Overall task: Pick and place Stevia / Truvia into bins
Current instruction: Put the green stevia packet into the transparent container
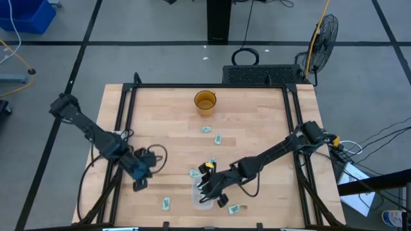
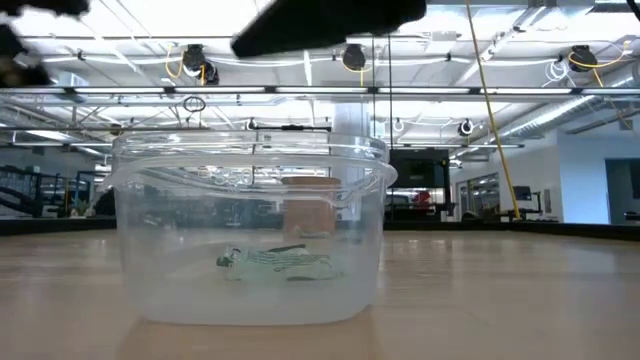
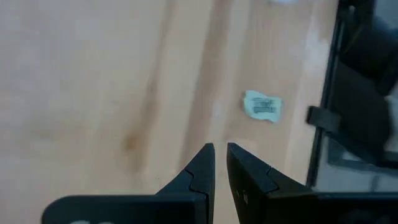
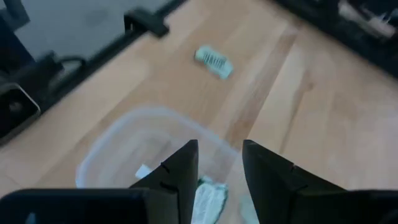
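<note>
Sachet drop over the bin, right arm at work.
Small pale green-and-white paper sachets (image 1: pixel 206 129) lie scattered on the table; some already sit in the clear rounded-rectangle plastic bin (image 2: pixel 250 235). My right gripper (image 4: pixel 219 163) hovers parted above it: I'd stay centred. Left gripper (image 3: pixel 220 155), nearly closed, empty, moves quickly off to the left of it.

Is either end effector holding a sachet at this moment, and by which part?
No. The right end effector is open above the clear bin, with nothing between its fingers. The left end effector is nearly closed on nothing.
</note>
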Robot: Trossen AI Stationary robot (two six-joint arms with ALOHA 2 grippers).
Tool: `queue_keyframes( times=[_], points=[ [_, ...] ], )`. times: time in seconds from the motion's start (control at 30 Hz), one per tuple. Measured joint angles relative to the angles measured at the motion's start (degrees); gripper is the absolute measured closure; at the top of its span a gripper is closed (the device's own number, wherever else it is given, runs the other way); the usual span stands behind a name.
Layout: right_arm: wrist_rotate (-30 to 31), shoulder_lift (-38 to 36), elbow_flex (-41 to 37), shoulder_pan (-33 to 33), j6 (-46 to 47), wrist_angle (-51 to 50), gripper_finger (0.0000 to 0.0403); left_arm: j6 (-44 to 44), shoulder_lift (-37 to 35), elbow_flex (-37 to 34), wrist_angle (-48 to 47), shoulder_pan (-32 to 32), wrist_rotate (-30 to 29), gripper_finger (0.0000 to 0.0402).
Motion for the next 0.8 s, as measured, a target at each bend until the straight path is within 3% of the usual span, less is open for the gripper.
queue_keyframes(
  times=[0.13, 0.33, 0.4, 0.57, 0.8],
  points=[
    [0.01, -1.92, -0.02, -0.47, -1.81, -0.27, 0.0285, -4.24, 0.14, -10.16, 20.27, -3.79, -0.35, 0.0355],
    [0.01, -3.73, -0.02, -1.3, -2.09, -0.83, 0.0287, -2.64, 4.04, -20.84, 47.7, -5.45, -2.33, 0.0355],
    [0.01, -3.82, -0.04, -1.58, -2.09, -1.07, 0.0288, -2.86, 5.9, -22.0, 50.27, -5.43, -2.23, 0.0355],
    [0.02, -3.89, -0.04, -2.09, -2.09, -1.75, 0.0288, -6.48, 11.13, -22.16, 54.85, -5.49, 5.16, 0.0355],
    [0.01, -3.89, -0.09, -2.73, -2.09, -2.49, 0.0289, -1.51, 19.16, -21.29, 64.33, -5.43, 3.39, 0.0354]
  ],
)
